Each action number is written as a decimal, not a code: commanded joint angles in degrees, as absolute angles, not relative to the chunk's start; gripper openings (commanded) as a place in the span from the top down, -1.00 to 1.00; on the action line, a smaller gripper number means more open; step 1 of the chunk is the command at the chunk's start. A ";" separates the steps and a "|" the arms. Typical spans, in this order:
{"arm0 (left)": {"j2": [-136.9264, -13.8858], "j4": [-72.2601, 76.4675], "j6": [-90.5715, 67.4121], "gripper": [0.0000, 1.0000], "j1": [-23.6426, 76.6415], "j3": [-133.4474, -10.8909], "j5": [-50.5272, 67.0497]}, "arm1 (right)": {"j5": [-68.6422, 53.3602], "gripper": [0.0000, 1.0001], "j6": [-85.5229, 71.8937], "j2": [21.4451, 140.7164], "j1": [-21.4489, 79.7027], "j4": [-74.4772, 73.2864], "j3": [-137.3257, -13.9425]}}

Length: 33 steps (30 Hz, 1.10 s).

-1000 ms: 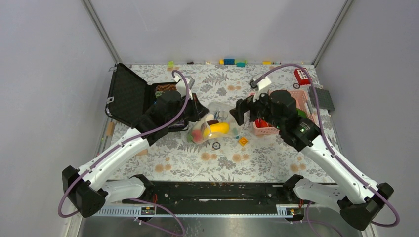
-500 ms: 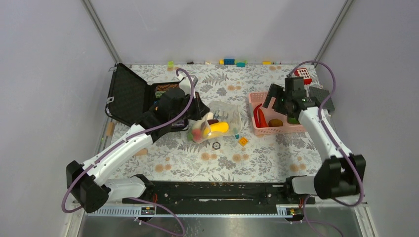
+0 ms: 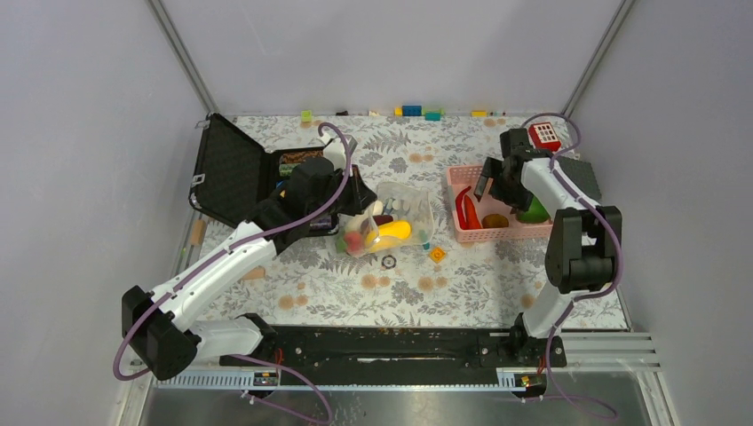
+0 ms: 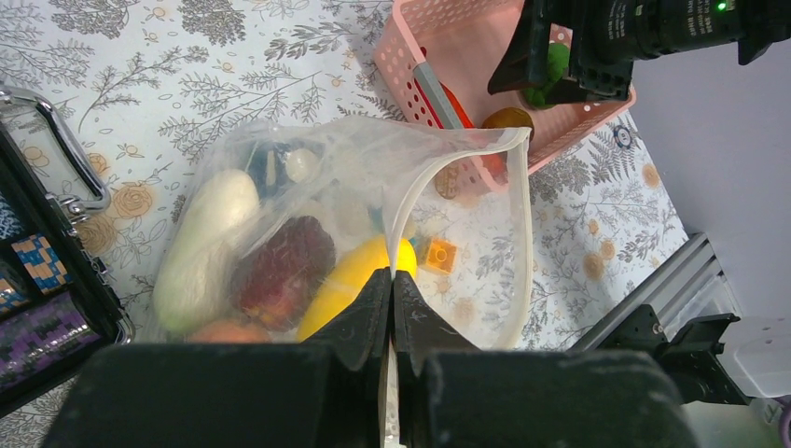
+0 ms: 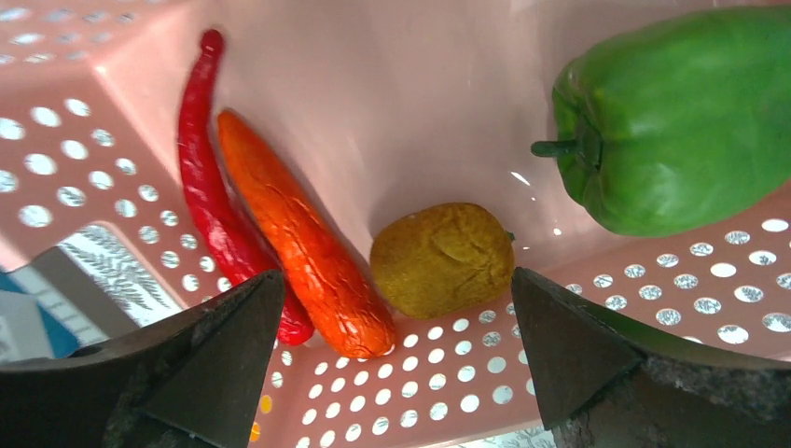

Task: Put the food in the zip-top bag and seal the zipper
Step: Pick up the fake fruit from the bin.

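Note:
The clear zip-top bag (image 3: pixel 404 211) lies at mid-table and holds a white radish (image 4: pixel 201 247), a dark red piece (image 4: pixel 284 266), a yellow banana (image 4: pixel 350 280) and a peach (image 4: pixel 228 331). My left gripper (image 3: pixel 360 201) is shut on the bag's mouth edge (image 4: pixel 393 275) and holds the zipper (image 4: pixel 524 233) open in a loop. My right gripper (image 3: pixel 494 183) hangs open and empty (image 5: pixel 394 278) inside the pink basket (image 5: pixel 420 93). It is just above a red chilli (image 5: pixel 210 187), an orange carrot (image 5: pixel 298 233), a brown-yellow fruit (image 5: pixel 443 257) and a green pepper (image 5: pixel 681 121).
An open black case (image 3: pixel 231 173) stands left of the bag. An orange brick (image 3: pixel 437 255) and a small ring (image 3: pixel 388 261) lie in front of the bag. Bricks (image 3: pixel 417 111) line the far edge. A red toy (image 3: pixel 543 136) and a dark plate (image 3: pixel 582 177) sit behind the basket (image 3: pixel 462 173).
My right gripper has left the bag's mouth and swung right and back into the pink basket. My left gripper has kept its hold on the bag edge.

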State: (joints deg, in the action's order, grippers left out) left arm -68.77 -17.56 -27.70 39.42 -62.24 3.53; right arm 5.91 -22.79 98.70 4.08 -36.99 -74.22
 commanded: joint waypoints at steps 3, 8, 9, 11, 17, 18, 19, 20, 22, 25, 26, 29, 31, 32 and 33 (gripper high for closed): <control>-68.31 -15.46 -26.19 1.00 38.84 -64.56 1.08 | 10.11 -0.99 -22.10 101.37 4.04 -42.23 -76.88; -66.99 -14.87 -25.90 1.00 38.67 -63.52 0.26 | 8.46 -0.95 -22.29 104.61 4.04 -42.59 -76.64; -66.85 -14.86 -25.88 1.00 38.53 -63.45 0.20 | 8.40 -0.95 -22.33 105.20 4.04 -42.57 -76.63; -66.79 -14.80 -25.76 1.00 38.58 -63.41 -1.25 | 8.13 -0.94 -22.47 106.41 4.04 -42.58 -76.77; -67.02 -15.03 -25.84 1.00 38.46 -63.34 -2.05 | 7.22 -0.82 -22.09 110.22 4.04 -42.32 -78.34; -67.14 -15.01 -25.80 1.00 38.48 -63.38 -2.17 | 7.13 -0.78 -22.00 110.60 4.04 -42.14 -78.39; -67.19 -15.06 -25.83 1.00 38.43 -63.44 -2.31 | 6.98 -0.74 -21.77 110.78 3.98 -42.10 -78.42; -67.27 -15.23 -25.84 1.00 38.49 -63.52 -2.51 | 6.85 -0.70 -21.61 110.68 3.96 -41.73 -78.21; -67.39 -15.23 -25.84 1.00 38.45 -63.63 -2.54 | 6.72 -0.57 -21.41 110.26 3.96 -41.03 -77.61; -67.41 -15.35 -25.99 1.00 38.48 -63.64 -2.58 | 5.26 -0.20 -20.60 109.98 3.96 -40.61 -76.98; -67.48 -15.30 -26.01 1.00 38.44 -63.47 -2.73 | 4.90 -0.10 -20.34 109.76 3.96 -40.20 -76.58; -67.59 -15.72 -26.26 1.00 38.45 -63.36 -3.34 | 2.99 0.11 -20.14 108.83 3.96 -39.30 -75.66; -67.52 -15.82 -26.46 1.00 38.46 -63.18 -3.34 | 2.62 0.14 -20.04 108.00 3.96 -39.16 -75.23; -67.38 -15.77 -26.53 1.00 38.49 -62.99 -3.26 | 2.59 0.13 -19.97 107.49 3.96 -39.00 -74.90; -67.31 -15.81 -26.61 1.00 38.46 -62.88 -3.25 | 2.30 0.12 -19.72 106.89 3.96 -38.90 -74.62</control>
State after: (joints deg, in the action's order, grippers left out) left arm -68.71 -17.54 -26.79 38.83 -62.24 -1.85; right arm 4.60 -20.38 110.39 4.05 -39.75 -75.77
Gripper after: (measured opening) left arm 0.010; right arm 0.704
